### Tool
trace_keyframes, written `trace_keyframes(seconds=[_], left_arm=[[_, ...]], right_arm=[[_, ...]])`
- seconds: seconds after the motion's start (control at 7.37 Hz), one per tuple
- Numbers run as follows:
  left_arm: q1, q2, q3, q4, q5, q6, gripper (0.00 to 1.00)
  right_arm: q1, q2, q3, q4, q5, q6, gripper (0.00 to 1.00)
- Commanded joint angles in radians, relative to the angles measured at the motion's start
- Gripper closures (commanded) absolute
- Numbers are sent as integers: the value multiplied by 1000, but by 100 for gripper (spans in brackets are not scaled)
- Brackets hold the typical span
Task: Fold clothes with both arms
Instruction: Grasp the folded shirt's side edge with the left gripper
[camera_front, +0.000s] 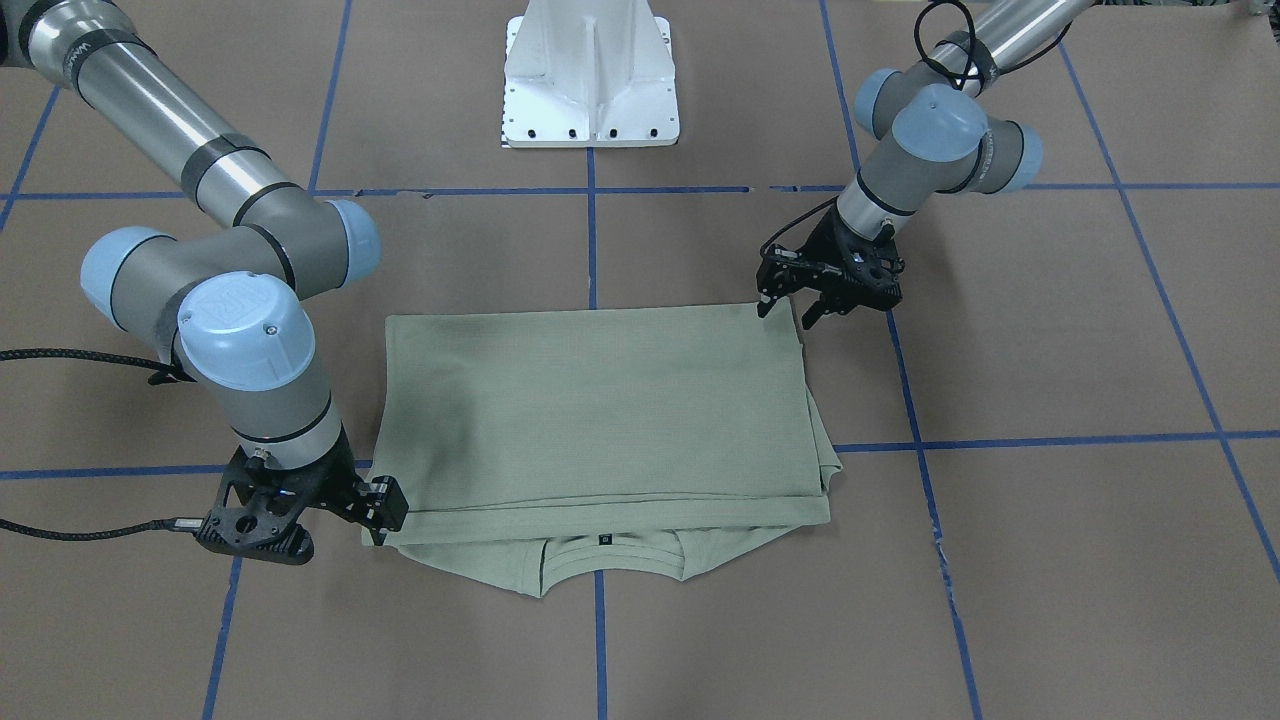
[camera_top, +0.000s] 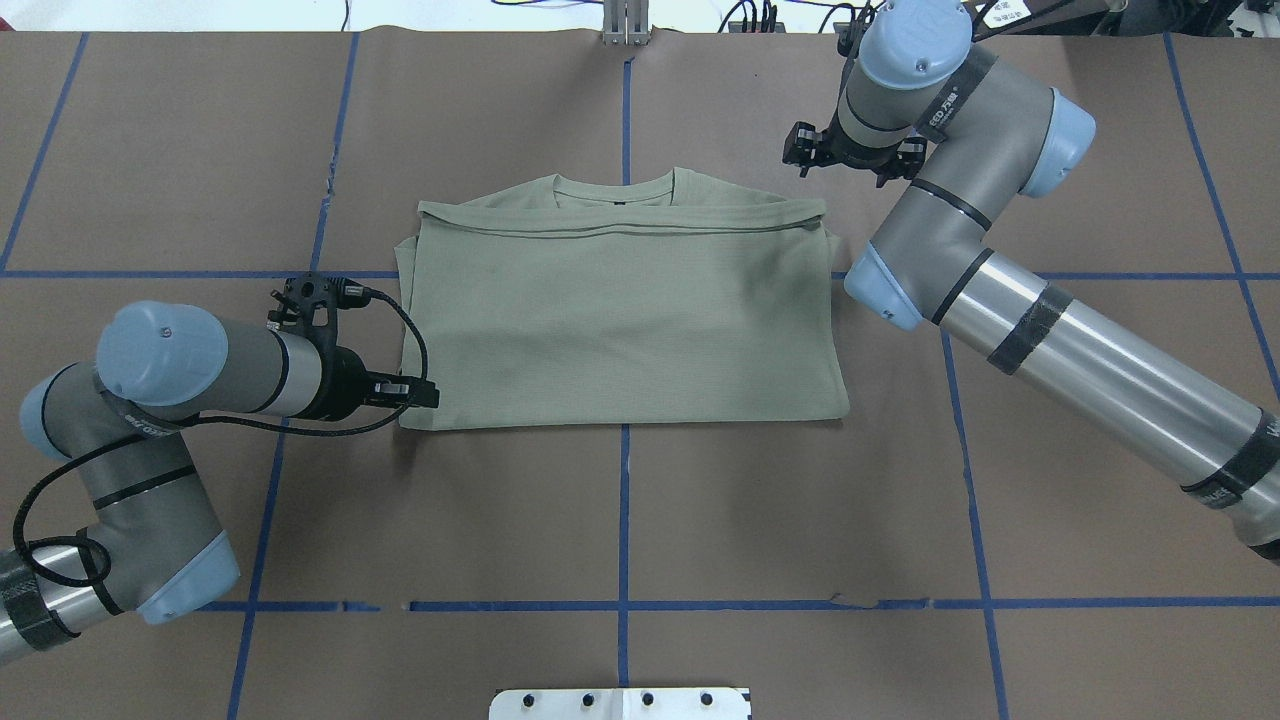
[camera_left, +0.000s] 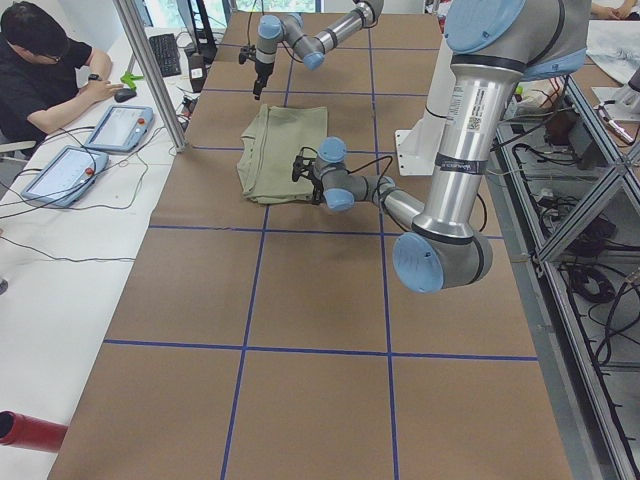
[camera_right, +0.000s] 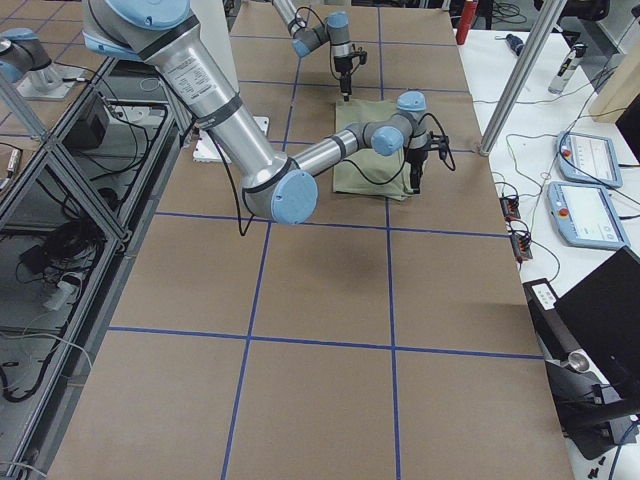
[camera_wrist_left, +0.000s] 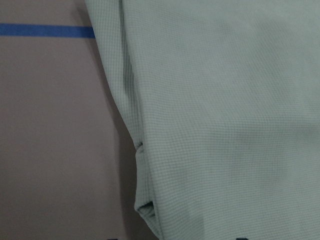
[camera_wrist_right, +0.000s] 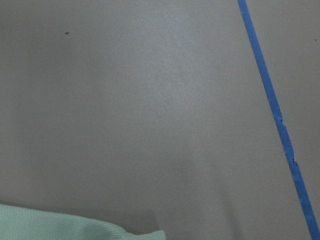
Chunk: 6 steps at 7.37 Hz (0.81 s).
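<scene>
The sage-green shirt (camera_front: 600, 410) lies folded in a flat rectangle in the middle of the table (camera_front: 1050, 560). Its round neck and black label (camera_front: 604, 540) peek out at the edge far from the robot's base. It also shows in the overhead view (camera_top: 620, 310). My left gripper (camera_front: 788, 310) is open and low at the shirt's near-left corner, with one finger on either side of the corner; it also shows in the overhead view (camera_top: 418, 392). My right gripper (camera_front: 383, 520) is beside the far-right corner by the collar and looks open and empty. The right wrist view shows mostly bare tabletop, with only a sliver of the shirt.
The white base pedestal (camera_front: 590, 80) stands at the robot's side of the table. Blue tape lines (camera_front: 592, 240) cross the brown tabletop. An operator (camera_left: 40, 70) sits at a side desk with tablets (camera_left: 120, 125), behind a metal post (camera_left: 150, 70).
</scene>
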Motion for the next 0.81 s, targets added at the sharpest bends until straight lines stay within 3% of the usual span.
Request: trace_keyframes(seconds=[0.0,0.14,0.27,0.54,0.68], left_arm=[[9,1,-7,1,0,-4,35],[17,1,-6,1,2,-4,35],[23,3,-6,3,2,-4,42],[28,3,-4,3,2,-4,43],[28,3,-6,3,0,-4,64]], right_arm=[[0,-1,0,-1,0,0,0],[0,-3,0,0,0,0,0],[0,-4,0,0,0,0,0],[0,-4,0,-1,0,0,0],[0,-6,0,-1,0,0,0]])
